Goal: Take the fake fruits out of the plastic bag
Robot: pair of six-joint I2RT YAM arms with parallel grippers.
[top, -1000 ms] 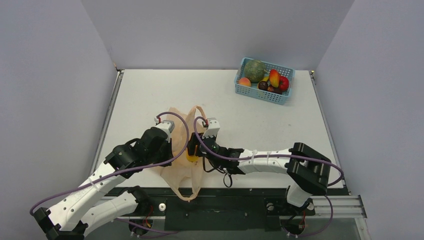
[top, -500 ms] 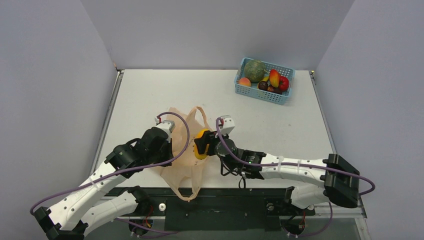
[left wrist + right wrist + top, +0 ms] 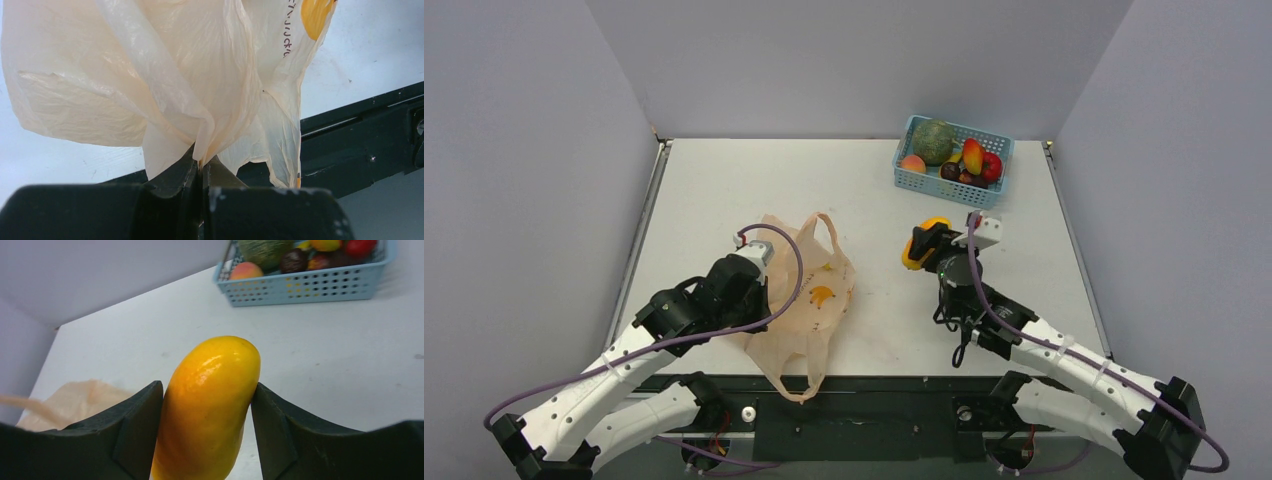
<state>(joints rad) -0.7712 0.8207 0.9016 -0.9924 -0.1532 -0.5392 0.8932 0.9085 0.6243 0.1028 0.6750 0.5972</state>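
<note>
The pale-orange plastic bag (image 3: pixel 796 318) lies crumpled at the near left of the table, its handles spread front and back. My left gripper (image 3: pixel 771 285) is shut on a gathered fold of the plastic bag (image 3: pixel 175 75), the jaws pinched together on the film. My right gripper (image 3: pixel 921 245) hovers over the table right of the bag, shut on an oval yellow-orange fruit (image 3: pixel 910 260). In the right wrist view the oval fruit fills the gap between both fingers. A green melon (image 3: pixel 932 141), a dark plum (image 3: pixel 949 171) and a red-yellow mango (image 3: pixel 972 155) lie in the basket.
The blue basket (image 3: pixel 952 188) stands at the far right of the table and also holds a peach-coloured fruit (image 3: pixel 913 163) and a red fruit (image 3: pixel 992 165). The bag's near handle hangs over the table's front edge onto the black rail (image 3: pixel 874 405). Grey walls surround the table.
My right gripper has drawn the oval yellow-orange fruit out of the bag and carried it right and away, toward the basket. The left gripper has kept its hold on the bag, which has sagged flatter.
</note>
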